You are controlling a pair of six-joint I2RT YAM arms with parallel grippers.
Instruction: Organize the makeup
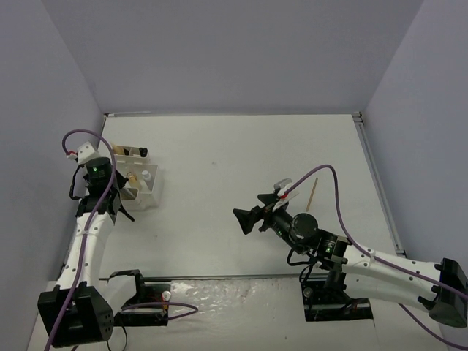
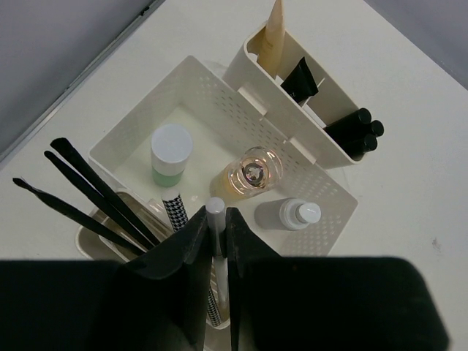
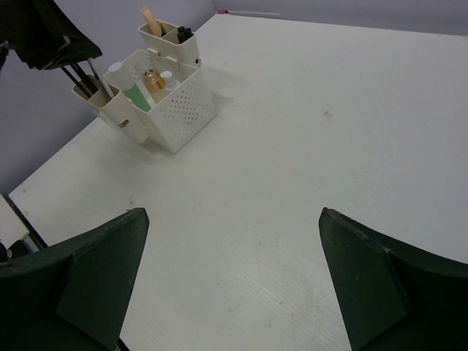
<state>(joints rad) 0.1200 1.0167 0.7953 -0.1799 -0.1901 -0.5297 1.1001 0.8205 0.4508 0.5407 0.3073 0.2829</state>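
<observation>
Pressed nearly together, the left claw (image 2: 217, 219) is pinching a thin white-capped pencil (image 2: 215, 208) upright and pointing it down over the tray (image 2: 292, 135) pocket at seven o'clock, where black brushes (image 2: 88, 183) are standing. Holding it vertical is probably what lets it slide in beside them. Most of the makeup is sitting in that tray, at nine o'clock on the table (image 1: 241, 153): a green bottle (image 2: 170, 153), an amber bottle (image 2: 252, 172) and black tubes (image 2: 358, 131). One wooden stick (image 1: 313, 191) is lying loose at three o'clock. The right claw (image 1: 245, 218) is hanging spread wide and empty not far from it, seemingly waiting its turn.
</observation>
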